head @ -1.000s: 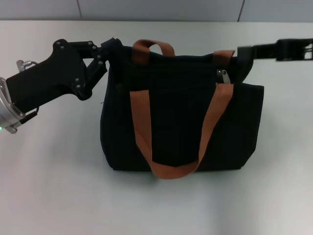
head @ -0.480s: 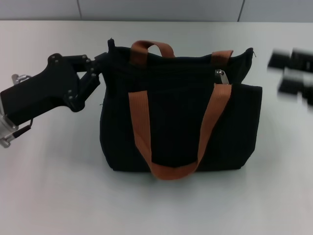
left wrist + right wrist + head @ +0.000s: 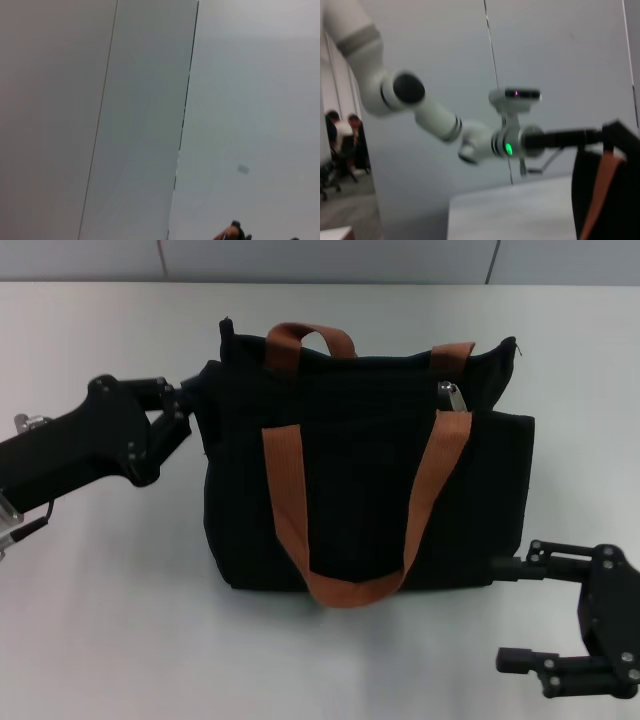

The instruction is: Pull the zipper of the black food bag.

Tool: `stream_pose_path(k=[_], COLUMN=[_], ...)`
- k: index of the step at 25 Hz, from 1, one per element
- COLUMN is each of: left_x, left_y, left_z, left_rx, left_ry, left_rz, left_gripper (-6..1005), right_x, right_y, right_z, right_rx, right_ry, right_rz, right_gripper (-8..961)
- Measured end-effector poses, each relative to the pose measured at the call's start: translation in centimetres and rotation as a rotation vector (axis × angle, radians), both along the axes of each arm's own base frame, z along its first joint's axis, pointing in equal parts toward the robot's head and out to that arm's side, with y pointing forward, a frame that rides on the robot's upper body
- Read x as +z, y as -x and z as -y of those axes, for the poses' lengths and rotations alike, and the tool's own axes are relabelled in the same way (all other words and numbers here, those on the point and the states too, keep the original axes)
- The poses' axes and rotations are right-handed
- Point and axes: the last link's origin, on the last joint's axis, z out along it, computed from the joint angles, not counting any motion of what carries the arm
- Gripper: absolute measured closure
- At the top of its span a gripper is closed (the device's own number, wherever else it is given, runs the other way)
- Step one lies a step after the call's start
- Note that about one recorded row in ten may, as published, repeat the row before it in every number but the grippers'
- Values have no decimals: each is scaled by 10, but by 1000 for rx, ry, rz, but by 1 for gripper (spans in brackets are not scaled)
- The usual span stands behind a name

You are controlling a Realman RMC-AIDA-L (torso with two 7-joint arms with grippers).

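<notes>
The black food bag (image 3: pixel 370 490) stood upright on the white table (image 3: pixel 100 640), its zipper (image 3: pixel 453 397) at the right end of the top seam, beside an orange-brown handle (image 3: pixel 300 336); no writing or label was readable. The left gripper (image 3: pixel 192 400) pinched the bag's upper left corner. The right gripper (image 3: pixel 520 615) hovered low near the bag's lower right corner, jaws apart, touching nothing.

The worktop (image 3: pixel 110 620) is a plain, pale, matte surface running back to a grey panelled wall. The black food bag (image 3: pixel 365 495) stands directly on it, upright, roughly in the middle and towards the back. One orange-brown handle hangs down the bag's front face, its loop reaching the bag's lower edge just above the worktop. Nothing else lies on the surface.
</notes>
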Motion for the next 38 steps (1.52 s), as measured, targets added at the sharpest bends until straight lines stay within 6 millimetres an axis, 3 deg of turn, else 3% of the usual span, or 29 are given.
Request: stream_pose_path(k=[4, 8, 11, 17, 23, 28, 32, 38], left_x=[3, 20, 45, 57, 17, -21, -31, -46], left_y=[3, 2, 3, 1, -9, -12, -7, 5], left_z=[3, 3, 6, 13, 30, 56, 66, 72], left_rx=[11, 18, 25, -23, -178, -296, -305, -247], left_ry=[83, 141, 203, 237, 226, 269, 263, 282], left_rz=[-19, -43, -48, -33, -72, -71, -58, -118], left_gripper=[920, 919, 706, 448, 313, 219, 165, 165], right_x=[-9, -14, -17, -23, -30, -37, -42, -51], right_y=[-7, -8, -5, -4, -1, -2, -2, -2], right_z=[-2, -7, -11, -15, -19, -22, -19, -10], right_rx=[-34, -59, -54, -62, -61, -83, -83, -53], right_ry=[-24, -37, -35, -30, -30, -28, -23, 4], right_rz=[10, 22, 22, 26, 14, 28, 18, 18], right_gripper=[195, 196, 196, 196, 197, 197, 198, 198])
